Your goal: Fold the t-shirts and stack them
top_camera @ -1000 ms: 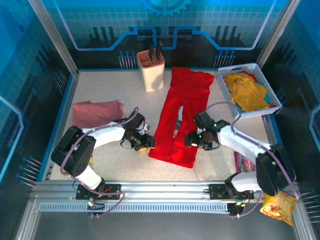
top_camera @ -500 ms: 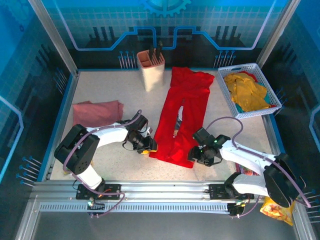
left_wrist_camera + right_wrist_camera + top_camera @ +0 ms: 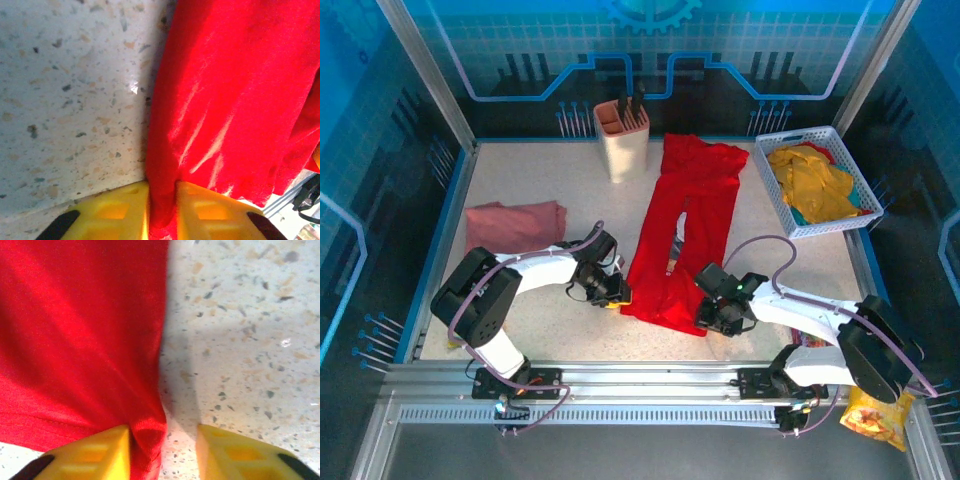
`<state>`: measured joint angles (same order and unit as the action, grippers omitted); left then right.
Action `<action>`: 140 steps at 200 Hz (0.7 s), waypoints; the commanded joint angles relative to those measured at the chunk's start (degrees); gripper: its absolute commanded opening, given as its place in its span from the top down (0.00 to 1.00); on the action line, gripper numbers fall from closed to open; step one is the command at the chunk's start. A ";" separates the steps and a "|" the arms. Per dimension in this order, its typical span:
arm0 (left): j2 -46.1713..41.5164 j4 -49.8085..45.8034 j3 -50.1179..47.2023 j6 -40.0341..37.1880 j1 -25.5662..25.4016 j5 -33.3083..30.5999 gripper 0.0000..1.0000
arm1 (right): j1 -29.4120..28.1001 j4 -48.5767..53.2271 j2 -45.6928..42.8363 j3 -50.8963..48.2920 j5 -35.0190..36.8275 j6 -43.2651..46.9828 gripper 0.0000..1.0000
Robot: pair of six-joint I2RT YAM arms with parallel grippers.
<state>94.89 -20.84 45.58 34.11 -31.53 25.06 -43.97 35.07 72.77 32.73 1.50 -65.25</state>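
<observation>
Pinching a corner of the red t-shirt (image 3: pixel 655 260), the left gripper (image 3: pixel 162 200) is now closing on the cloth, where its jaws were held wider a moment ago. The right gripper (image 3: pixel 165 440) has been brought down to the other near corner, its jaws narrowed but still apart around the hem. Once both corners are gripped, the shirt stretched out ahead of them can probably be folded over.

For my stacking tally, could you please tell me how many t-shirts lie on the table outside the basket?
2. The red t-shirt lies lengthwise in the middle; the pink t-shirt sits folded at the left. Crumpled yellow cloth in the basket may hide more.
</observation>
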 commanded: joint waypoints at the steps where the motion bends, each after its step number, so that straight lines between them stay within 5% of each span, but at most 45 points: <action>1: 1.44 1.12 -0.82 0.18 -1.95 1.90 0.85 | -2.82 -8.32 2.00 -0.23 -4.77 -1.76 0.71; 50: -0.77 0.18 -1.80 2.43 -3.71 0.72 1.00 | -4.27 -3.27 -3.54 -1.59 -2.85 -3.62 1.00; 140: -13.01 -2.87 -6.20 11.93 -7.70 0.59 1.00 | -4.16 18.73 -26.06 -3.16 4.17 -8.94 1.00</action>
<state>87.20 -20.27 40.36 41.30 -38.24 24.43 -47.62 43.40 51.57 28.01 2.04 -71.48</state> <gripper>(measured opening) 0.050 0.060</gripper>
